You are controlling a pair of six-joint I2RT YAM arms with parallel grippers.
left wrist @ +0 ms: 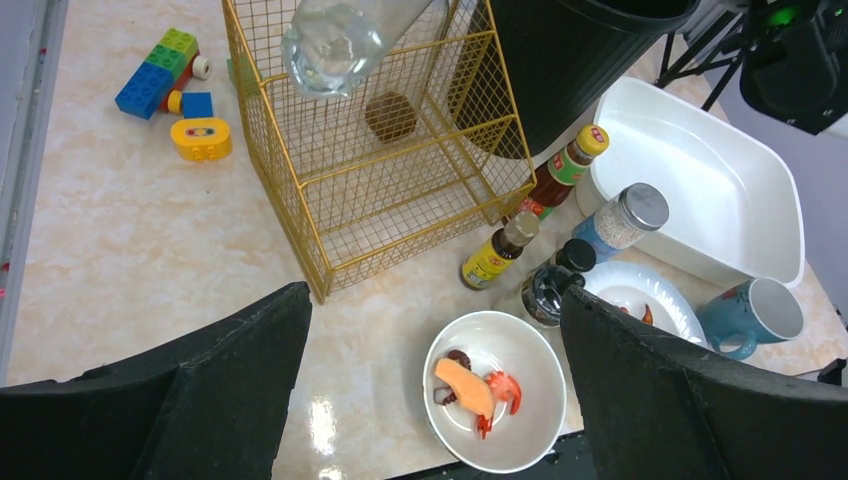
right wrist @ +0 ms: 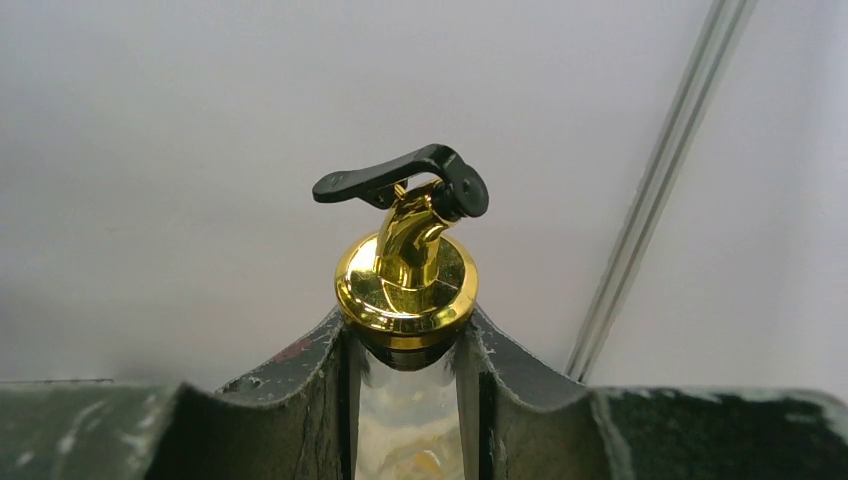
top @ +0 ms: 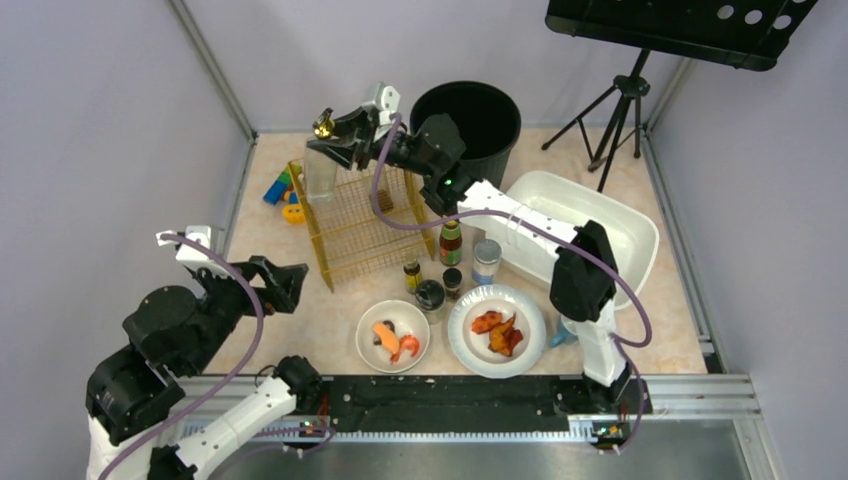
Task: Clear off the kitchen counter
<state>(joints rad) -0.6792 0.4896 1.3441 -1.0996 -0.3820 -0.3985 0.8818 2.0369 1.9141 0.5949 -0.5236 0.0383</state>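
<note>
The right wrist cam shows the grip: right claw [right wrist: 405,380] clenched on the neck of a clear glass bottle [right wrist: 405,440], both fingers [right wrist: 300,400] tight to the glass just under its gold pourer [right wrist: 405,290] w/ black flip lever. Behind it there is only grey wall and a metal rail. Top cam adds the where: that arm is stretched to the far left, and the bottle hangs by the back-left corner of the gold wire rack [top: 365,220]. Left wrist cam sees the bottle's base tilted in front of the rack's top wires; touching or not, can't tell. It also shows a blue mug [left wrist: 750,315], which the right arm mostly hides from above.

Left claw [top: 285,285] released, fingers spread wide, nothing in it, hovering over bare surface at front left, apart from everything.

The table [top: 665,320] is beige-peach w/ faint marble, spanning btw grey walls and the black front rail [top: 440,400]. Open room: front-left strip and front-right corner. Centre front is crowded: bowl [top: 393,335] and plate [top: 497,330] w/ food side by side, sauce bottles [top: 451,242] and jars [top: 486,260] packed just behind. White tub [top: 590,215] at right, black bucket [top: 470,115] back centre, toy blocks [top: 283,190] back left, tripod stand [top: 620,110] at back-right corner
</note>
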